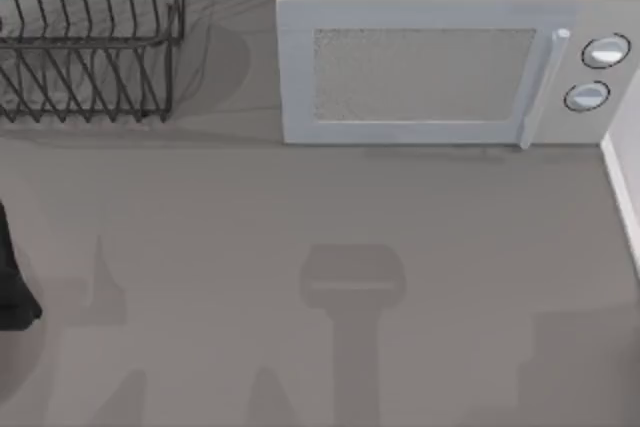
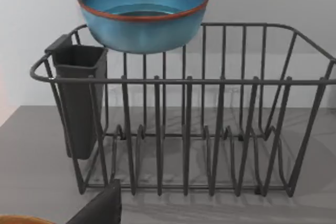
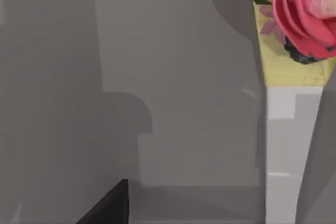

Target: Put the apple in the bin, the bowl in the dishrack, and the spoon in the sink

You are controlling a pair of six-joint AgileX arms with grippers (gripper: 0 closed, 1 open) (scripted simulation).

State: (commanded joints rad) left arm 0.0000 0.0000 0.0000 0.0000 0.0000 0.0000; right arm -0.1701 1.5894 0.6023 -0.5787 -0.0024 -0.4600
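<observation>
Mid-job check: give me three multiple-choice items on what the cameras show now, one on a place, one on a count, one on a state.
1. Where is the round teal-blue bowl with the reddish-brown rim?
A. atop the black wire dishrack
B. on the open counter
C. inside the white microwave

2. How many round knobs does the microwave carry?
A. one
B. two
C. four

3. How does the bowl sit?
A. upside down
B. on its side
C. upright, opening upward

Answers: 1 A, the left wrist view shows it at the rack's top corner above the dark cutlery holder. 2 B, two knobs sit beside the handle. 3 C, its glazed inside faces up.
</observation>
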